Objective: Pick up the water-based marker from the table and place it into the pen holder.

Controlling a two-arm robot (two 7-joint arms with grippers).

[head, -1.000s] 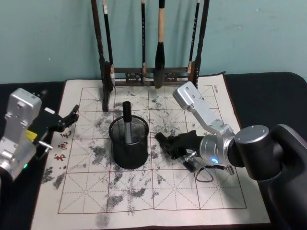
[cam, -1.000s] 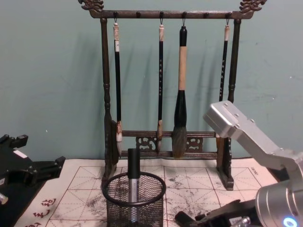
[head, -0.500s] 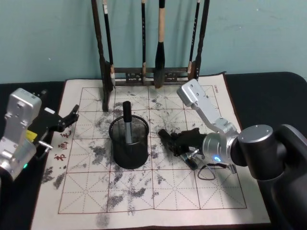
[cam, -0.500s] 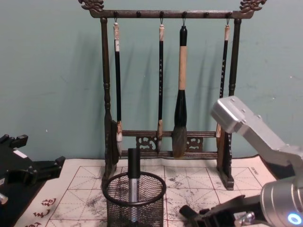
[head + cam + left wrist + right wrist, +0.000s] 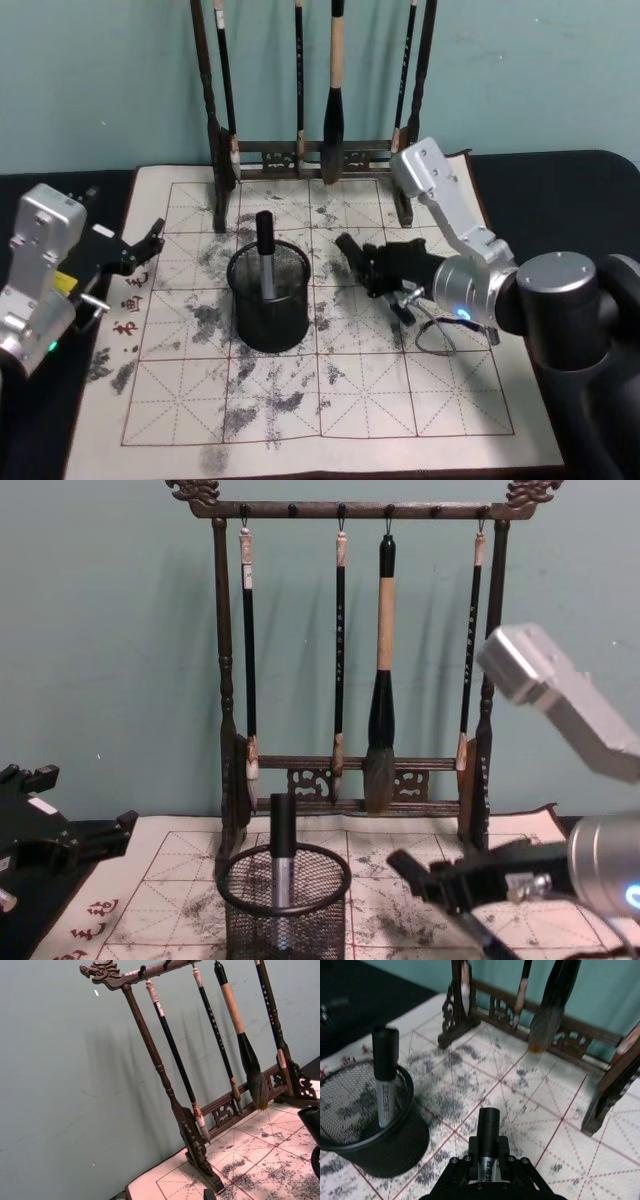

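While the water-based marker (image 5: 488, 1127) hangs clear of the mat (image 5: 330, 400), I should carry it left over the pen holder (image 5: 270, 322), tip it upright, and aim beside the standing marker (image 5: 265, 250). My right gripper (image 5: 488, 1159): narrow, clamped on the barrel, cap forward. Left gripper (image 5: 140, 250) parked at the mat's left edge.

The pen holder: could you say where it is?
Head view: the pen holder stands on the mat before the brush rack; the right gripper holds a marker to its right.
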